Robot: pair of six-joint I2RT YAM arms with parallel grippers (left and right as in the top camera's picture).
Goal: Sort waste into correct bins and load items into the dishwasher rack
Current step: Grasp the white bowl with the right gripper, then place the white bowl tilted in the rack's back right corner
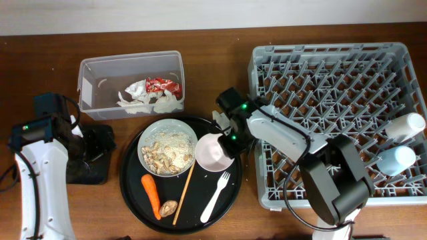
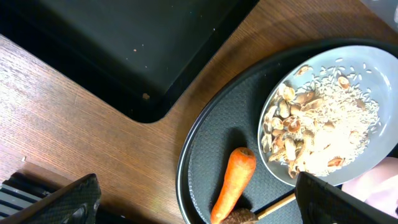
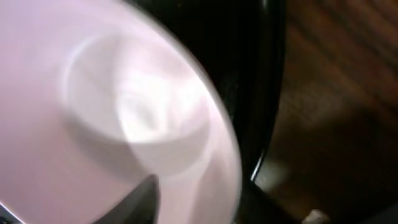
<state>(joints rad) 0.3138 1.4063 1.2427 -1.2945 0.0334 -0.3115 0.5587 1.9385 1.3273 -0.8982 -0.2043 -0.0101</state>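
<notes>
My right gripper [image 1: 230, 138] straddles the rim of the small pinkish-white bowl [image 1: 212, 153] on the round black tray and is closing on it. The bowl fills the right wrist view [image 3: 124, 106], with one finger [image 3: 143, 199] inside it. My left gripper [image 1: 92, 143] is open and empty over the shallow black bin [image 1: 85, 175]. In the left wrist view its fingers [image 2: 199, 208] frame the orange carrot [image 2: 235, 180]. The wide pale bowl [image 1: 167, 147] holds grainy food with brown chunks [image 2: 323, 124]. The clear tub [image 1: 130, 83] holds white napkins [image 1: 143, 100] and the red wrapper [image 1: 163, 85].
The round black tray [image 1: 133, 200] also carries the carrot [image 1: 151, 193], a brown chunk [image 1: 169, 208], a wooden stick [image 1: 185, 193] and a white fork [image 1: 215, 197]. The grey rack [image 1: 333, 100] stands at the right with a white cup and a light blue cup at its right edge.
</notes>
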